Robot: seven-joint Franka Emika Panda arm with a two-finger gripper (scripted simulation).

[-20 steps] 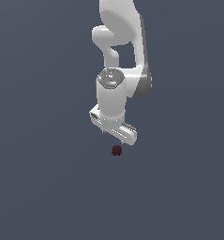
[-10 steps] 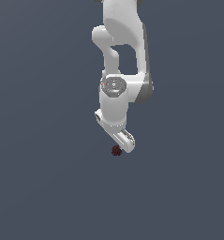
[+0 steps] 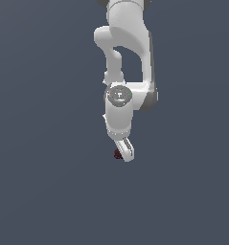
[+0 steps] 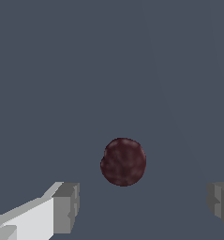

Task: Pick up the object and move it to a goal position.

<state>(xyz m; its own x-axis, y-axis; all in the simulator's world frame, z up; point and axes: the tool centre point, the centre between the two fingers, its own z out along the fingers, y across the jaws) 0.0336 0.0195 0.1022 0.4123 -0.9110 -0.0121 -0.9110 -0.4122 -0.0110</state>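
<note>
The object (image 4: 123, 161) is a small dark red, bumpy ball resting on the flat grey surface. In the wrist view it lies in the gap between my two grey fingertips, one pad (image 4: 66, 206) on one side and the other pad (image 4: 221, 199) far across, touching neither. My gripper (image 4: 144, 204) is open. In the exterior view the white gripper (image 3: 125, 155) hangs straight down from the arm, turned edge-on, and the object (image 3: 117, 154) peeks out at its tip on the exterior view's left, partly hidden by the gripper's body.
A plain dark grey surface (image 3: 49, 191) fills both views. The white arm (image 3: 128, 43) comes down from the top of the exterior view. No other objects or edges show.
The gripper has turned about its vertical axis, from broadside to edge-on, and has come down over the object. The object has not moved.
</note>
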